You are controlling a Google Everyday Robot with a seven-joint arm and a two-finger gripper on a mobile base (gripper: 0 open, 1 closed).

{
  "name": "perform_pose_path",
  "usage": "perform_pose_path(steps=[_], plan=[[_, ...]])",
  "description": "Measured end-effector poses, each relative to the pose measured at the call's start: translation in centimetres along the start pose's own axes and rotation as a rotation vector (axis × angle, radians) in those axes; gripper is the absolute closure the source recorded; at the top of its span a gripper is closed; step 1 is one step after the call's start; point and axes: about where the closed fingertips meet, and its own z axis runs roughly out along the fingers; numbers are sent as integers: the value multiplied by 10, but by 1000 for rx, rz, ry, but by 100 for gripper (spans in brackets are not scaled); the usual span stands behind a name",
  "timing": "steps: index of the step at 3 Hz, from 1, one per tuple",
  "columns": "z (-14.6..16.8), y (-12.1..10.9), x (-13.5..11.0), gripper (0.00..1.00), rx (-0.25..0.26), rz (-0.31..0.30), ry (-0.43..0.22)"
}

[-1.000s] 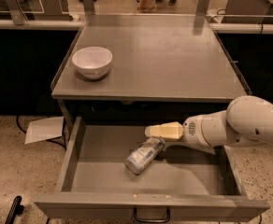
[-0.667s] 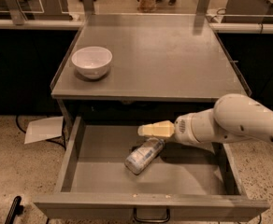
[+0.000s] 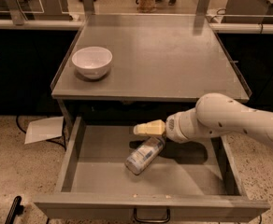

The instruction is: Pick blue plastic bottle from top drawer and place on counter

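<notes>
As the top drawer [image 3: 104,176] stands open below the counter [image 3: 174,55], we list its contents first.

Item one: blue plastic bottle [image 3: 145,155], lying on its side on the grey drawer floor, near the middle. It is set diagonally, one end toward the front left, the other toward the back right.

Item two: gripper [image 3: 143,128], cream-coloured, pointing left, positioned over the drawer just above the bottle's back-right end. We cannot tell whether it touches the bottle, but it is apart.

Item three: white arm [image 3: 230,120], entering from the right edge and crossing over the drawer's right wall.

Item four: dark loop handle [image 3: 151,216], centred on the drawer front.

On the counter we record one white bowl [image 3: 92,61], upright, near the left rim, well apart from the bottle.

On the speckled floor [image 3: 15,171] to the left of the drawer we note a sheet of white paper [image 3: 44,129], lying flat.
</notes>
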Motion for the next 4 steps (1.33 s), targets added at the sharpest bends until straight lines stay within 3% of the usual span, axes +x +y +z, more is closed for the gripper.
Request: perform_pose_path(steps=[2,4], plan=[[34,-14,3,0,51,47,43],[60,-6,19,0,107,6,96]])
